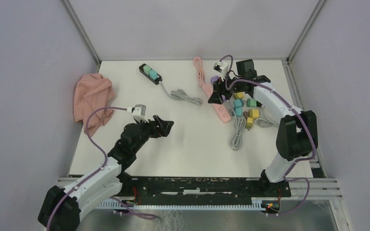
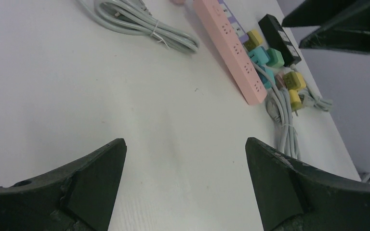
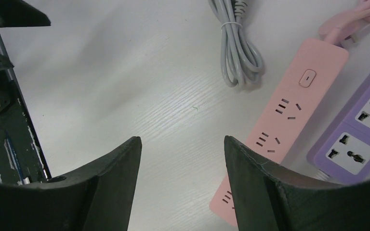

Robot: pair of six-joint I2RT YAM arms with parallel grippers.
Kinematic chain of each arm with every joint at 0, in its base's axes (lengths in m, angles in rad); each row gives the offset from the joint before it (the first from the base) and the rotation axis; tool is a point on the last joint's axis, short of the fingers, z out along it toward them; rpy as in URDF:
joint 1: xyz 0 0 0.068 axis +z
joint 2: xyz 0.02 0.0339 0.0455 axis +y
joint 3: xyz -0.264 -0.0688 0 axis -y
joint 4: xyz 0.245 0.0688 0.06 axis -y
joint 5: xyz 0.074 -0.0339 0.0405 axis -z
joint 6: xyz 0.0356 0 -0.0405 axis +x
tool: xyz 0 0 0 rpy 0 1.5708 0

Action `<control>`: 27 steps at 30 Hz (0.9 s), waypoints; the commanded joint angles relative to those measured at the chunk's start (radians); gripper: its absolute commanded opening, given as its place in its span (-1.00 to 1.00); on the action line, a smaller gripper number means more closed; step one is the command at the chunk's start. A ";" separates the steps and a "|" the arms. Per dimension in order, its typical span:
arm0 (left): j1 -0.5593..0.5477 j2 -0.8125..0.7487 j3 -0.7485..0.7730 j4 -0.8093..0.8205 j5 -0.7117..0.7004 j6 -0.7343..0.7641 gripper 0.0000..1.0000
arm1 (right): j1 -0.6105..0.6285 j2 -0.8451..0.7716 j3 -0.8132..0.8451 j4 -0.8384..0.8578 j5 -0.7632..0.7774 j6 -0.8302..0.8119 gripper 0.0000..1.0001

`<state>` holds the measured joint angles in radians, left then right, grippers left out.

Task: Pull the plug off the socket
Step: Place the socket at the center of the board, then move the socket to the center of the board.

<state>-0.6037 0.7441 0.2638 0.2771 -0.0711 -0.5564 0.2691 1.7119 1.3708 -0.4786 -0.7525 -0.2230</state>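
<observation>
I judge this the approach step: nothing is gripped yet. My right gripper (image 3: 182, 139) hovers over the pink power strip (image 3: 289, 125), fingers spread with only bare table between them; the purple power strip (image 3: 361, 134) lies beside it, and the sockets I can see on both are vacant. My left gripper (image 1: 166, 126) hangs mid-table, fingers wide apart. Candidate plugs sit in two places: the coloured plugs (image 1: 245, 107) clustered just right of the pink strip, and two teal ones seated in the black power strip (image 1: 150, 73) further back. Next I must choose one, centre over it, and close. The white table (image 1: 192, 144) is matte, boxed in by plain pale walls, with a pink cloth (image 1: 92, 98) at its left edge.
</observation>
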 commanded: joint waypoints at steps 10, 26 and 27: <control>0.189 0.413 0.173 0.163 0.221 -0.331 0.99 | -0.029 -0.059 0.037 -0.018 -0.101 -0.029 0.39; 0.193 0.907 0.788 -0.506 -0.230 -0.497 0.99 | -0.039 -0.063 0.041 -0.035 -0.125 -0.035 0.39; 0.194 0.952 0.870 -0.551 -0.228 -0.487 0.90 | -0.039 -0.063 0.043 -0.035 -0.126 -0.035 0.39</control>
<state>-0.4137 1.5673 0.9108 -0.0338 -0.1867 -0.9833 0.2340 1.6970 1.3708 -0.5186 -0.8383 -0.2417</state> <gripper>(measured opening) 0.994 0.695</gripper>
